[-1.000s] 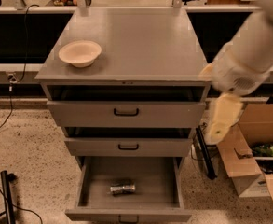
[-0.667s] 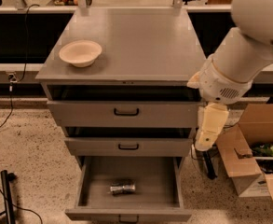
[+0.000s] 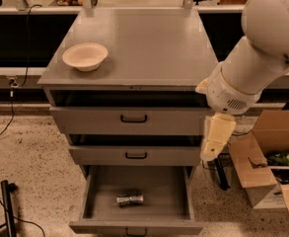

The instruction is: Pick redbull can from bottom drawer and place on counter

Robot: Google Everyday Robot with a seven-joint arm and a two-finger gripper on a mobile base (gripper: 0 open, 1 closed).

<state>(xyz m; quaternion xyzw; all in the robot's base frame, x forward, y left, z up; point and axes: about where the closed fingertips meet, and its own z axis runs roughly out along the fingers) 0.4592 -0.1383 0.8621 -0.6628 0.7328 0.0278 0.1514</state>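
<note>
Reach is what we judge the step in hand to be, the approach to the small, slim, silvery metal redbull can (image 3: 129, 199); it lies on its side, long axis running left to right, near the middle of the deep grey metal bottom drawer (image 3: 134, 227), which stands pulled well out beneath two shallower ones. The jaws, at the cream tip of the robot's bulky white arm (image 3: 262, 58), hang outside the drawers, just beside the right end of the shallow grey middle drawer (image 3: 104, 155), above and to the right of the can and well apart from it; we cannot tell how far they are open, though the can is plainly not in them. To do this well, we would carry them left and forward until they are over the can, keeping clear of the middle drawer's front, which overhangs the rear of the open box; we would then descend straight, turned to close across the can's narrow body, front to back, and centred along it, since a round can may roll away from a glancing touch. Once gripped, we would lift above all the drawer fronts before swinging over; the flat, smooth grey desk (image 3: 149, 48) on top offers bare room to the right, well apart from the shallow cream bowl (image 3: 85, 57); the brown cardboard box (image 3: 262, 177) to the right needs a wide berth from the arm.
</note>
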